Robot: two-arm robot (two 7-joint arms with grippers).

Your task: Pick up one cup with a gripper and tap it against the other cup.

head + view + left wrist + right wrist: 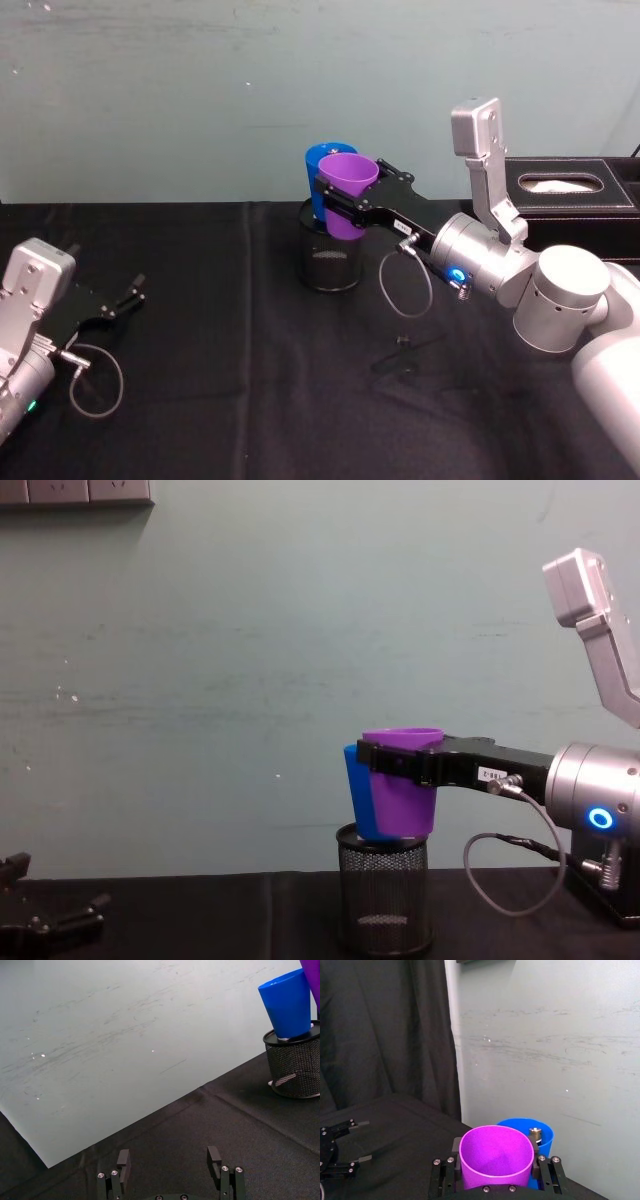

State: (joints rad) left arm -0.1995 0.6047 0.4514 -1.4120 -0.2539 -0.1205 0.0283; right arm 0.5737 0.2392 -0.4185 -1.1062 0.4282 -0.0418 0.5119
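Gripping purple cup (349,172) between both jaws of right gripper (495,1152), raised above black mesh holder (295,1067) at 12 o'clock of the black tablecloth (220,300). Note blue cup (287,1005) standing on top of that upturned holder, at 10 o'clock of the purple cup; touching or just apart, cannot tell which.

Judged risks:
- Pushing too hard toward 10 o'clock, tipping the blue cup off or toppling the holder.
- Dropping too low, catching the holder rim.
- Squeezing smooth tapered plastic, letting it slip downward.

Keep the tap short and light.

Note left gripper (168,1157) parked at 8 o'clock, jaws apart, holding nothing. Note tissue box (570,185) at 2 o'clock, behind the right arm, well apart from both cups.
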